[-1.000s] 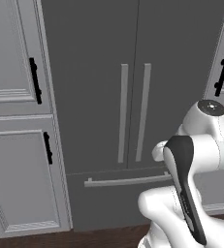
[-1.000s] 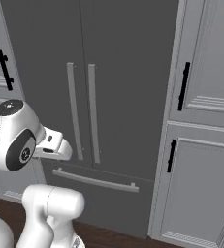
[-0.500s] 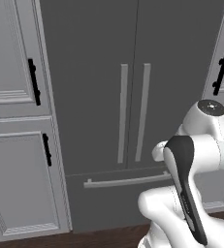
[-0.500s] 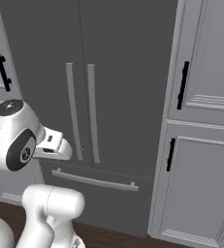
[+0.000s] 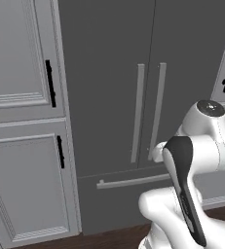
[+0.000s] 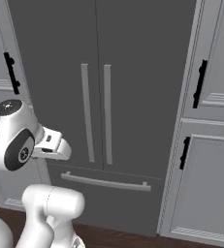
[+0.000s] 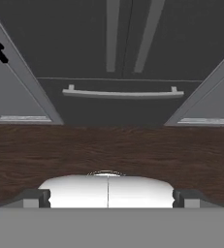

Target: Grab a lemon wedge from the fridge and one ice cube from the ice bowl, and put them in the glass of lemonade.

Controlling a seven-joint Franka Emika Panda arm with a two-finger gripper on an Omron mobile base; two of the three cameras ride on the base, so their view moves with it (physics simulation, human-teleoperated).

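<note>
The fridge point(image 5: 109, 73) stands straight ahead, dark grey, with both doors shut and two long pale bar handles point(image 5: 139, 112) side by side. Its lower drawer is shut too, under a horizontal bar handle point(image 6: 104, 183). My arm is folded low in front of it. In the hand view my gripper point(image 7: 111, 197) is open, its two dark fingertips point(image 7: 36, 197) wide apart with nothing between them, looking over the floor at the fridge point(image 7: 181, 38) and its drawer handle point(image 7: 123, 93). The lemon wedge, the ice bowl and the glass of lemonade are out of view.
Paneled grey cupboards with black handles flank the fridge, on the left point(image 5: 21, 58) and on the right point(image 6: 215, 58). Dark wood floor point(image 7: 108, 145) lies between my base and the fridge front.
The whole picture has shifted a little to the right in both base views, so the camera has moved. The fridge stays shut and the gripper stays open.
</note>
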